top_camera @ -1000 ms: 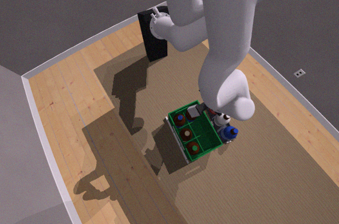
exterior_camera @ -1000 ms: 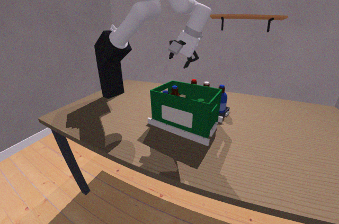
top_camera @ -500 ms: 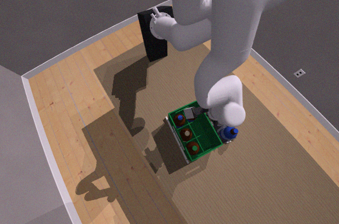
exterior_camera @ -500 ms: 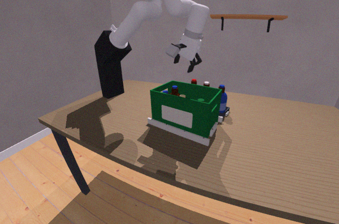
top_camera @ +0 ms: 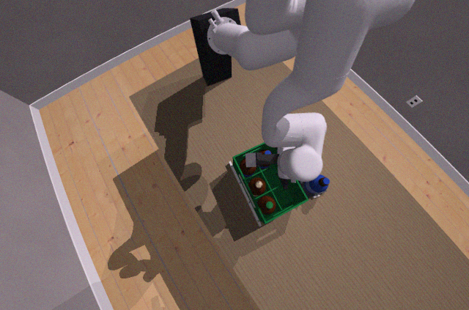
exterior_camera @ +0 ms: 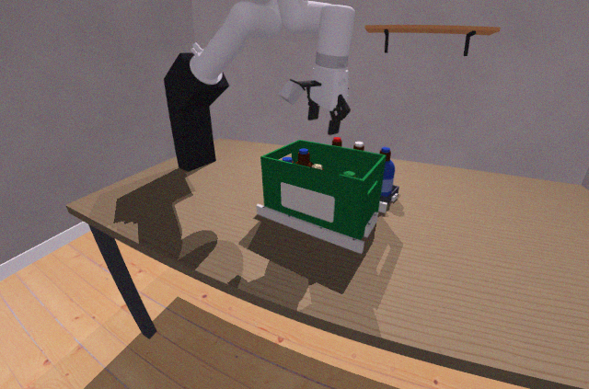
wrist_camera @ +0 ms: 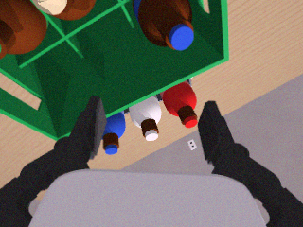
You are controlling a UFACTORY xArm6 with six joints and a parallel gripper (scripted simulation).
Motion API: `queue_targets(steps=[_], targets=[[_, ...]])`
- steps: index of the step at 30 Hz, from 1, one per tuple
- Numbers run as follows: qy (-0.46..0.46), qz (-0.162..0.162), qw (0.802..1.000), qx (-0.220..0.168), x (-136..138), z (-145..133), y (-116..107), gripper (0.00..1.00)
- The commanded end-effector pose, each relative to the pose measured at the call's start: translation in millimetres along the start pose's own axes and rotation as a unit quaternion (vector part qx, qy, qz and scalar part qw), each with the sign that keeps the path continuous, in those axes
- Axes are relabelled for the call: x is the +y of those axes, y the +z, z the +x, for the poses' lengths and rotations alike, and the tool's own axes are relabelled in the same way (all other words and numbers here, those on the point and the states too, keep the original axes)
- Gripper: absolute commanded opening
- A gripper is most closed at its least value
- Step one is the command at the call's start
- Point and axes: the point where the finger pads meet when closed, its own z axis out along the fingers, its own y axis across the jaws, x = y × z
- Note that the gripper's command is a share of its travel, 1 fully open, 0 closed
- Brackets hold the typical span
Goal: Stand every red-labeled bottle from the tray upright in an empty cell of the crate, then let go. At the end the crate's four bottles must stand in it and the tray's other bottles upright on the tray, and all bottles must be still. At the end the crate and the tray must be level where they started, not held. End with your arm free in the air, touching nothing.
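Observation:
My gripper [exterior_camera: 323, 120] [wrist_camera: 152, 111] is open and empty, high above the green crate [top_camera: 286, 210] [exterior_camera: 354, 215]. A bottle with a red label and red cap [exterior_camera: 337, 142] [wrist_camera: 180, 100] stands behind the crate, in the tray's row. Beside it stand a white bottle [exterior_camera: 359, 144] [wrist_camera: 145, 113] and a blue bottle [top_camera: 315, 186] [exterior_camera: 387, 177] [wrist_camera: 115, 127]. The dark tray [exterior_camera: 393, 194] is mostly hidden. Brown bottles fill one long side of the crate, and a blue-capped bottle [wrist_camera: 182, 38] fills a corner cell opposite. Two cells near the tray look empty.
The crate sits on a white base [exterior_camera: 309, 228] on the wooden table [exterior_camera: 475, 251]. The crate's tall walls stand between its cells and the tray bottles. The black robot mount [top_camera: 218, 64] [exterior_camera: 192, 123] stands at the table's far left in the exterior view.

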Motion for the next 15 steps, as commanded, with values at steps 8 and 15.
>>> queue_targets(steps=[8,15], targets=[[0.121,0.088,0.989,-0.002,-49,42,-9,1.0],[0.165,0.122,0.979,0.005,-63,63,-15,1.0]])
